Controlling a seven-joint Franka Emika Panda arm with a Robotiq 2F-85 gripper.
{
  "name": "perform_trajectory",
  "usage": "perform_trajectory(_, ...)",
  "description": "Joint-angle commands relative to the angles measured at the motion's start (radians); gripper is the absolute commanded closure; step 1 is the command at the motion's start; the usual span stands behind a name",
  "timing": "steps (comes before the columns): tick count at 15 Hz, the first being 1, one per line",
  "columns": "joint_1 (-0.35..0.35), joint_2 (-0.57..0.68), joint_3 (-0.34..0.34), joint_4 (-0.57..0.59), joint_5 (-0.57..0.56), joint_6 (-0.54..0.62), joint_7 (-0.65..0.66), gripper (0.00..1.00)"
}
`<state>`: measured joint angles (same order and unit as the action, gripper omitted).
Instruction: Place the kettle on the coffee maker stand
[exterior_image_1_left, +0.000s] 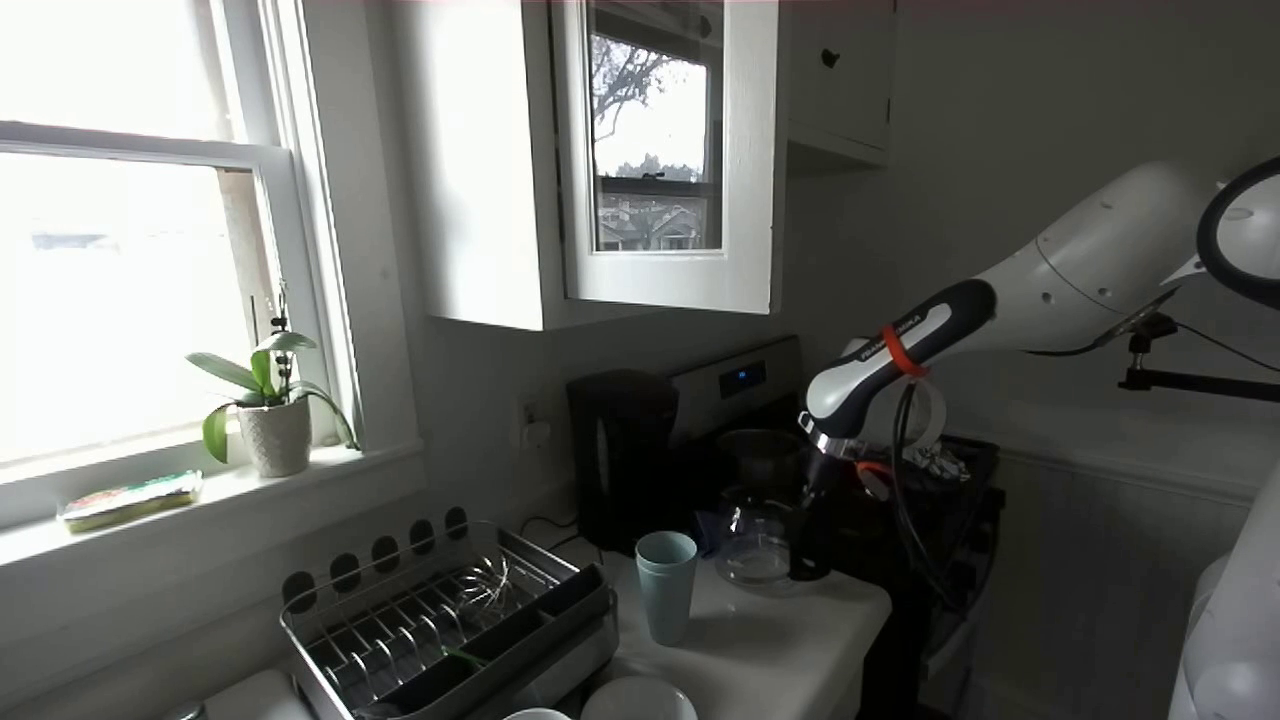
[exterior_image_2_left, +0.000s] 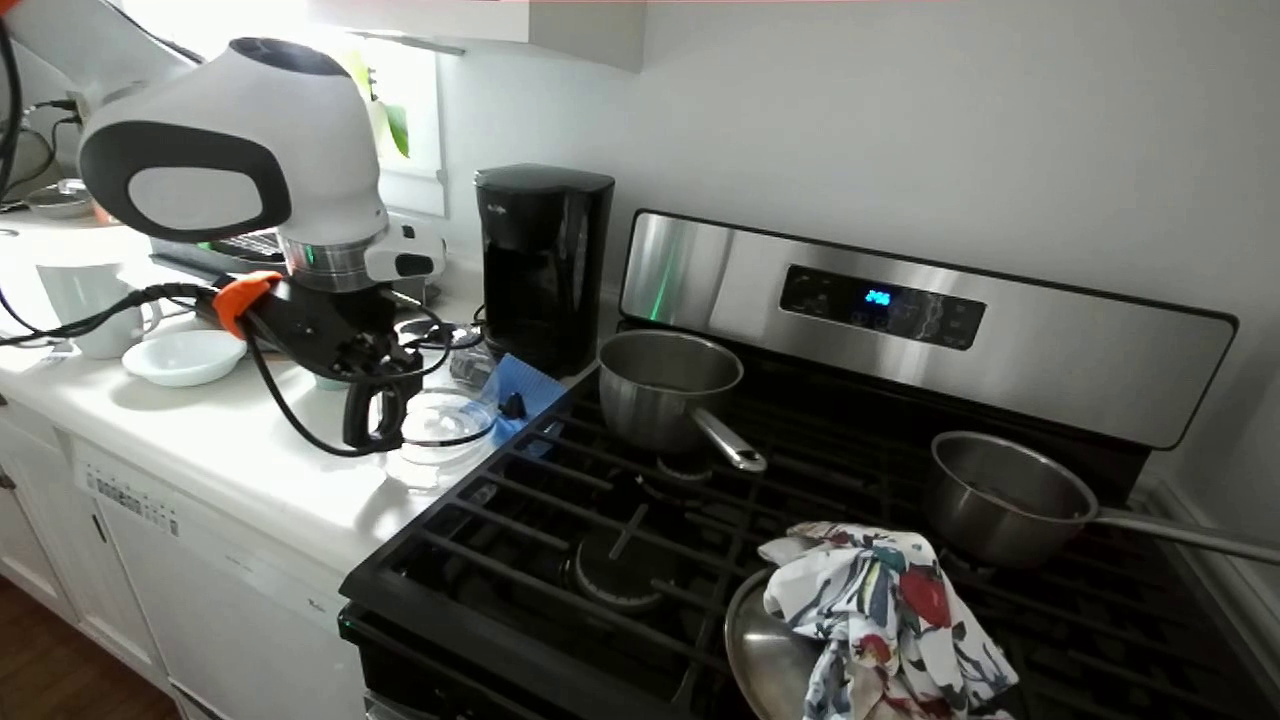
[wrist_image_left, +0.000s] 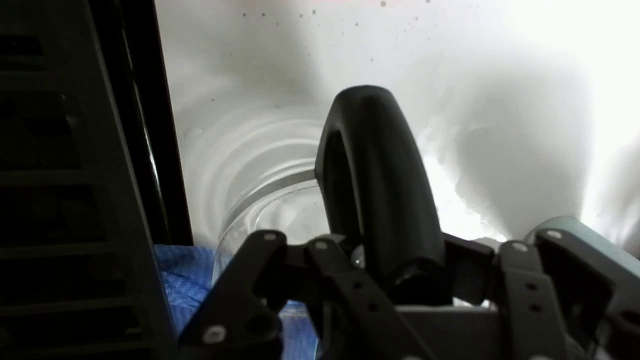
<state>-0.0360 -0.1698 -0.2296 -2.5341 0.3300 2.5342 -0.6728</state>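
The kettle (wrist_image_left: 295, 205), a clear glass carafe, shows in the wrist view at the stove end of the counter. The gripper (wrist_image_left: 407, 255) appears clamped on its black handle (wrist_image_left: 387, 170); whether the base bears any weight cannot be told. Held from that side alone, the glass could twist or dip should the handle slip between the pads. The blue cloth (wrist_image_left: 187, 272) close by might drag along.

In an exterior view, the coffee maker stand (exterior_image_2_left: 530, 350) sits under an overhanging top, so too high an approach would likely knock the rim there. The stove (exterior_image_2_left: 430, 560) borders the counter, and a wide swing could strike the saucepan (exterior_image_2_left: 655, 400).

In an exterior view, the white counter (exterior_image_1_left: 780, 640) shines, a pale blue-green cup (exterior_image_1_left: 665, 590) near the kettle, a dish rack (exterior_image_1_left: 560, 645) further along. Despite a bright window (exterior_image_1_left: 110, 300), the stove corner is dim.
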Motion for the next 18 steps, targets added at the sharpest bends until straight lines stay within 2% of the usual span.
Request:
perform_trajectory(1,0.005,-0.001,-0.006,0.016,0.052,0.028,-0.063,1.00)
perform_trajectory(6,0.003,-0.013,-0.006,0.020,0.058,0.029,-0.093,1.00)
perform_trajectory(17,-0.015,0.063,0.033,0.035,-0.046,-0.011,-0.005,1.00)
perform_trajectory(18,-0.017,0.064,0.036,0.037,-0.054,-0.014,0.002,0.87)
